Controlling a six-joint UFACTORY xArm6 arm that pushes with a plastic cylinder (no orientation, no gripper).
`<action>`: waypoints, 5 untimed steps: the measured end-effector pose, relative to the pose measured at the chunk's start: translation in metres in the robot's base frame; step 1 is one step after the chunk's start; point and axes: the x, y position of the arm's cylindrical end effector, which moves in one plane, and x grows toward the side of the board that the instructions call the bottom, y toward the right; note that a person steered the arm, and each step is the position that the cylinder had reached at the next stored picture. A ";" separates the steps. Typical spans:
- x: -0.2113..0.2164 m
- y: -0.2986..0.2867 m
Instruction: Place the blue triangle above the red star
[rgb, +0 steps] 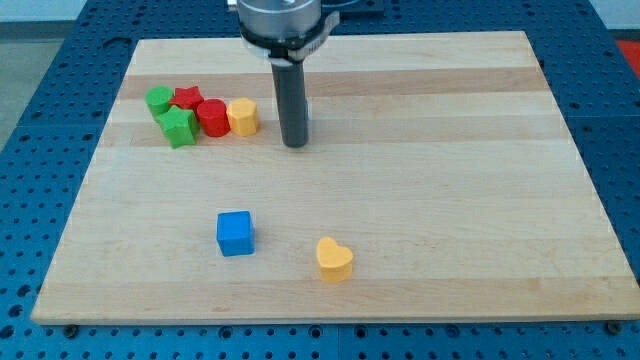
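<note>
Seven blocks show plainly on the wooden desk (450, 200), and five of them huddle near the view's top left. The red star (187, 97) sits in the upper row of that cluster, touching the green block (157, 98) on its left, whose shape I cannot make out. Just below them lies the green star (179, 127), with the red cylinder (212, 117) beside it on the right. The yellow hexagon (243, 116) comes next and closes the row.

My tip (294, 144) rests on the desk a little to the right of the yellow hexagon, apart from it. The dark rod above it stands upright. It is a plain rod end, with nothing on it that could spread or pinch.

At the rod's right edge a thin blue sliver (307, 113) peeks out. Most of that piece is hidden behind the rod, so I cannot tell its shape. It lies to the right of the cluster, roughly level with the red cylinder and so a little lower in the view than the red star.

Well apart, toward the view's bottom, sits the blue cube (235, 233). The yellow heart (334, 259) lies to its right and slightly lower.
</note>
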 end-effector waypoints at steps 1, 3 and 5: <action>-0.033 0.000; -0.049 0.053; -0.095 0.026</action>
